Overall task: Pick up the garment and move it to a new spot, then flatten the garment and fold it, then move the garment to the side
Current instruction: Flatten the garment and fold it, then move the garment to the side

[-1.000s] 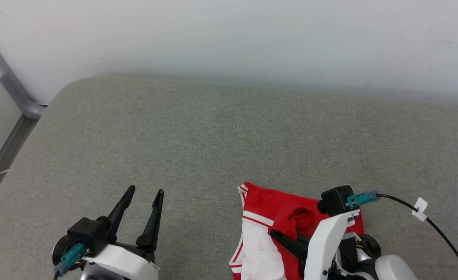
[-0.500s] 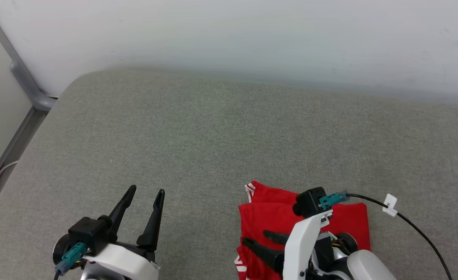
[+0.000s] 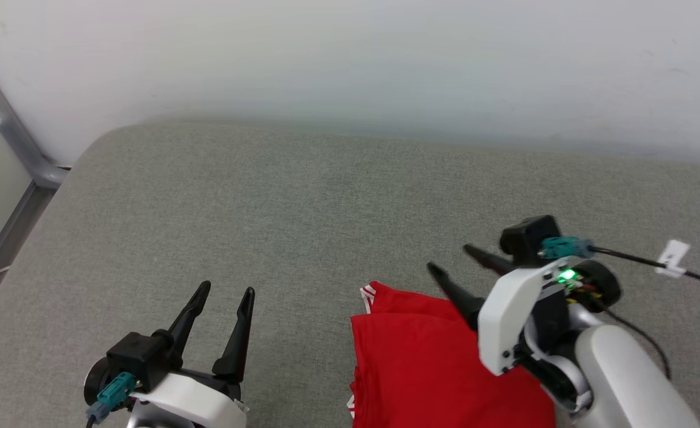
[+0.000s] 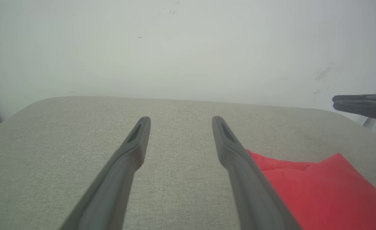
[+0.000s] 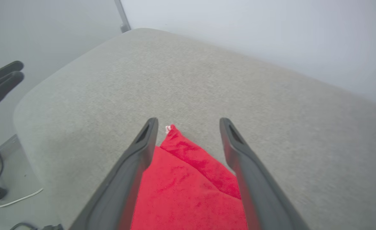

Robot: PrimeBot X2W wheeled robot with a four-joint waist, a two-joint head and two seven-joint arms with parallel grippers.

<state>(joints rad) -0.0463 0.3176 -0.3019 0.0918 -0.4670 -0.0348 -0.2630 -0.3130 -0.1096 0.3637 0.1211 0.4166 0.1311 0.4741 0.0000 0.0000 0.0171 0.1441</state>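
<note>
Both the left gripper (image 3: 226,289) and the right gripper (image 3: 451,259) have open, empty fingers; the red cloth garment (image 3: 433,362) lies folded at lower right, so probably only moving it aside remains.

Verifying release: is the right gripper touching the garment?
Apart. The left wrist view shows the right gripper high, seen against the wall, with bare grey cushion between it and the garment lying below.
</note>
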